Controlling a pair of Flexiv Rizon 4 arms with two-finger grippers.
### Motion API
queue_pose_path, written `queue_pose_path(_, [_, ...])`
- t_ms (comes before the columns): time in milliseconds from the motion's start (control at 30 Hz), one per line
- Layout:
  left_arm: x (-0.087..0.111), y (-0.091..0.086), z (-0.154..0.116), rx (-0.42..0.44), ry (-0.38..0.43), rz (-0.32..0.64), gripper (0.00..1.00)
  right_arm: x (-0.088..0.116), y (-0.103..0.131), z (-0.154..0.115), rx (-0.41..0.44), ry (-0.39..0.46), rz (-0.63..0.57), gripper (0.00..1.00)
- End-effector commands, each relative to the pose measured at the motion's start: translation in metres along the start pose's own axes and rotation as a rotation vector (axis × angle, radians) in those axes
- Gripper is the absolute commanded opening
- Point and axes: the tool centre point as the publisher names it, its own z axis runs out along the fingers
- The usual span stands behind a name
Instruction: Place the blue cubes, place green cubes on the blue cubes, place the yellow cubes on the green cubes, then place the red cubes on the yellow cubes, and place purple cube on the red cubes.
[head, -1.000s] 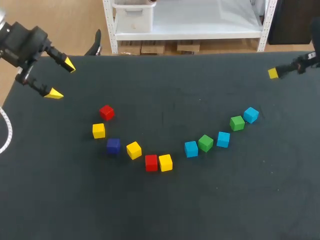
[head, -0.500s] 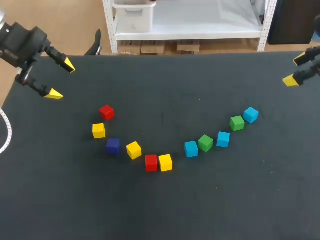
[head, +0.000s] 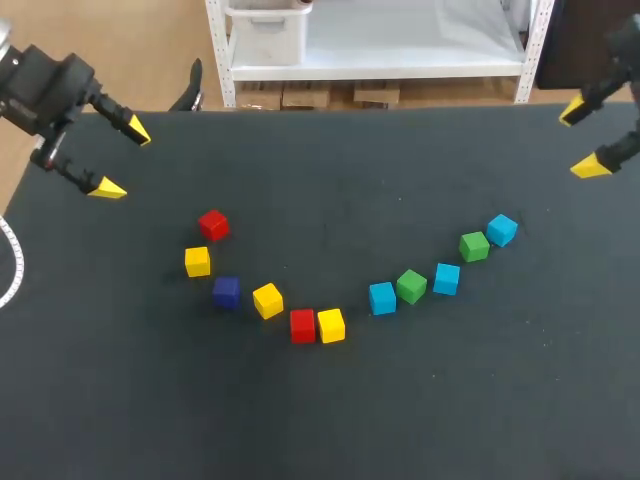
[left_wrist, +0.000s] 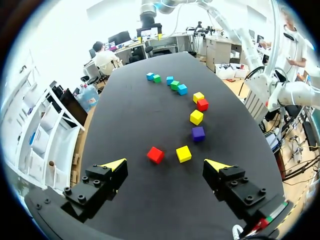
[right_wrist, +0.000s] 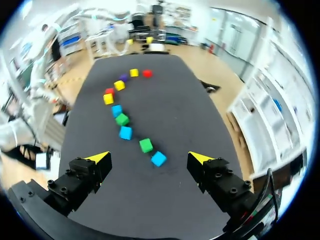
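— Logging head view first: where do the cubes lie?
— In one sagging arc across the middle of the matte black table (head: 320, 420), each sitting singly on it. From the left edge's side: red cube (head: 212, 224), yellow cube (head: 197, 261), dark purple cube (head: 226, 291), second yellow cube (head: 267, 300), then second red cube (head: 302, 325) right against third yellow cube (head: 331, 325). Onward: light-blue cube (head: 382, 297), green cube (head: 411, 286), second light-blue cube (head: 446, 278), second green cube (head: 474, 245), third light-blue cube (head: 501, 229).
— Pincers?
— Left gripper (head: 123, 158) over the far left corner, right gripper (head: 582, 140) over the far right corner. Both are spread wide, holding nothing.
— Left wrist view?
— Fingers apart, bare table between them. Red cube and yellow cube lie nearest ahead.
— Right wrist view?
— Fingers parted, empty. Third light-blue cube is nearest ahead, second green cube just beside it.
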Motion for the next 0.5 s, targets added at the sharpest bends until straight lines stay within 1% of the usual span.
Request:
queue_pose_path(33, [0.001,-0.001,0.000,-0.003,-0.001,0.003,1.00,-0.023,-0.002,0.014,-0.335,0.129,-0.267,1.00])
queue_pose_path(100, [0.001,-0.001,0.000,-0.003,-0.001,0.003,1.00,-0.030,0.003,0.021,-0.346,0.186,-0.343,1.00])
queue_pose_path(200, [0.001,-0.001,0.000,-0.003,-0.001,0.003,1.00,-0.038,0.011,0.031,-0.371,0.237,-0.426,1.00])
queue_pose_path(267, [0.001,-0.001,0.000,-0.003,-0.001,0.003,1.00,-0.042,0.016,0.036,-0.401,0.237,-0.495,1.00])
queue_pose_path(300, [0.001,-0.001,0.000,-0.003,-0.001,0.003,1.00,-0.043,0.019,0.038,-0.432,0.219,-0.537,1.00])
queue_pose_path(333, [0.001,-0.001,0.000,-0.003,-0.001,0.003,1.00,-0.044,0.021,0.041,-0.452,0.224,-0.581,1.00])
queue_pose_path(400, [0.001,-0.001,0.000,-0.003,-0.001,0.003,1.00,-0.046,0.026,0.045,-0.494,0.248,-0.667,1.00])
queue_pose_path(500, [0.001,-0.001,0.000,-0.003,-0.001,0.003,1.00,-0.048,0.030,0.051,-0.539,0.292,-0.762,1.00])
